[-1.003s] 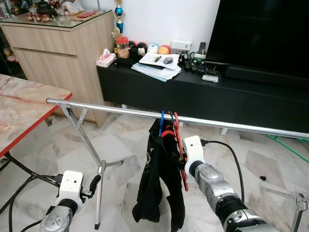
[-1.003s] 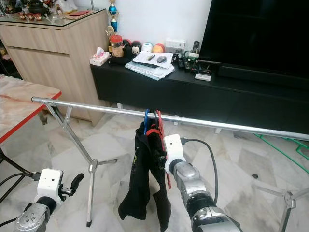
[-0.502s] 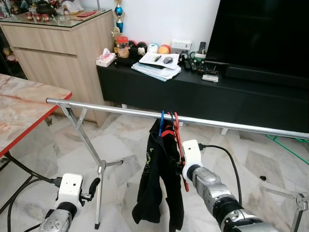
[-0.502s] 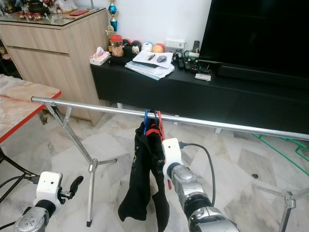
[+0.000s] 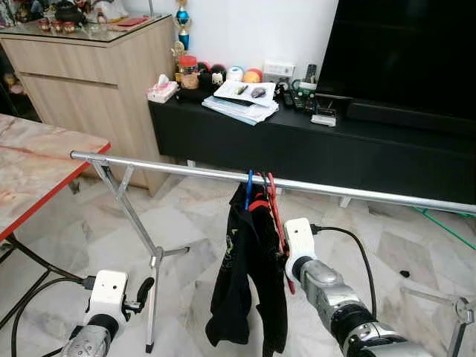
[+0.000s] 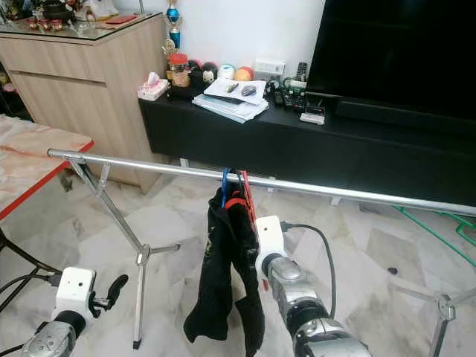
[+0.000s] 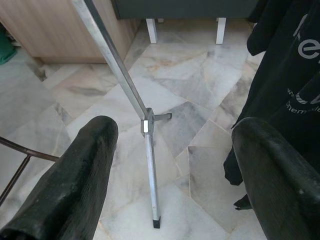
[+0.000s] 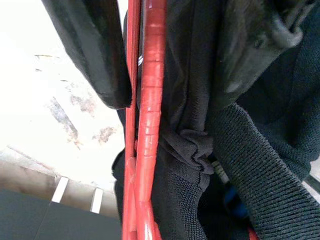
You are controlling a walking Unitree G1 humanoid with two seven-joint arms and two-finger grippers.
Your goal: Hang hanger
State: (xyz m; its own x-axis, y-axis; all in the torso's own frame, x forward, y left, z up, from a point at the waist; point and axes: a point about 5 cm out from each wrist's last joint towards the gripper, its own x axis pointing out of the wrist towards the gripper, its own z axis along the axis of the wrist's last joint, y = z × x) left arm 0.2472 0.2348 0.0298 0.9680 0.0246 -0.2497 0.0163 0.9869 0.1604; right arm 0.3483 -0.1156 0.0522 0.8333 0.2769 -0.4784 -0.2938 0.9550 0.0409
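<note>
Red plastic catches the eye first: the red hanger (image 5: 277, 216) has its hook over the silver rail (image 5: 186, 172) of the drying rack, next to a blue hook (image 5: 249, 178), with black clothes (image 5: 249, 275) drooping from the bunch. So the hanger already looks to be up on the rail. The right gripper (image 8: 165, 70) sits against its lower arm, and in the right wrist view the two black fingers (image 8: 95, 55) stand apart on either side of the red bars and some of the dark knit, not pressing them. The left gripper (image 7: 175, 165) hangs low by the rack's leg (image 7: 150, 165), fingers spread wide around nothing.

From where I stand, the trouble is in the getaway. One finger lies amid folds of cloth; if the arm pulls off sideways, it could snag the knit or drag the hanger's arm, and the hook might ride off the rail, dropping the clothes onto the marble floor (image 5: 186, 223). A hard tug could also rock the light rack on its thin legs. The gripper's cable (image 5: 349, 238) loops close by, though it seems clear of the hangers.
</note>
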